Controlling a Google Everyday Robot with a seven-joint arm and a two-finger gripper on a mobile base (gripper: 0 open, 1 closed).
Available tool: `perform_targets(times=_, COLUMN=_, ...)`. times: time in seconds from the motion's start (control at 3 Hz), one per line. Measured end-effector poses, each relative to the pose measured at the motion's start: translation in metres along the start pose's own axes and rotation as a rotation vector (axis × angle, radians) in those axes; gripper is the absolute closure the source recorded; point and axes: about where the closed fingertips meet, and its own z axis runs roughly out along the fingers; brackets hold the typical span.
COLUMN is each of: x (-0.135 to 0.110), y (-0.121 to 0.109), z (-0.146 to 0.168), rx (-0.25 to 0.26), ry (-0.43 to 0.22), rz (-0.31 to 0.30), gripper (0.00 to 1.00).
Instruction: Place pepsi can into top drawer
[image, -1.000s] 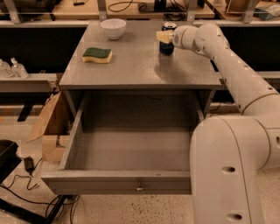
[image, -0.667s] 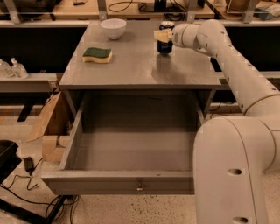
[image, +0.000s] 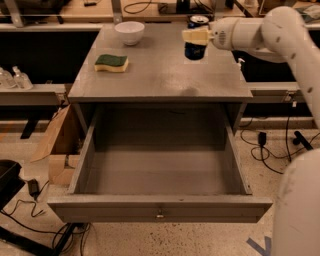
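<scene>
Gripper (image: 194, 37): at the far right part of the counter (image: 160, 75), reaching in from the right on the white arm (image: 250, 32). The cream fingers (image: 189, 36) are pinching the pepsi can (image: 194, 51). One finger lies across the can's front at about mid-height; the other is hidden behind it.

Pepsi can: upright, dark-blue body showing below the finger, silver top showing above it. It sits over the back-right area of the counter. Its base is clear of the surface. There is a faint dark patch on the counter near the front edge, roughly in line with the can.

Top drawer (image: 125, 207): pulled fully out toward the camera below the counter's front edge, with its grey floor and side walls in view. The front panel has a small metal knob (image: 160, 216) at centre. The can is well apart from the drawer opening, with most of the counter's depth between them.

Others on the counter:
- White bowl (image: 129, 32) at the back, left of the can.
- Green-and-yellow sponge (image: 111, 62) at left, nearer the middle.

Both lie to the left, not between the can and the drawer.

The robot's white body (image: 300, 210) fills the lower right corner, just beside the drawer's right front corner. A cardboard box (image: 55, 145) is on the floor at left.
</scene>
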Motion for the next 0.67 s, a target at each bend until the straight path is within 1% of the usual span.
perform_targets(times=0.33, x=-0.008, y=0.067, z=-0.056, rx=-0.194, ry=-0.029, rz=-0.068, gripper=1.00)
perform_targets(times=0.67, x=0.011, y=0.107, z=-0.090, rx=-0.287, ry=-0.010, rz=-0.139, gripper=1.00)
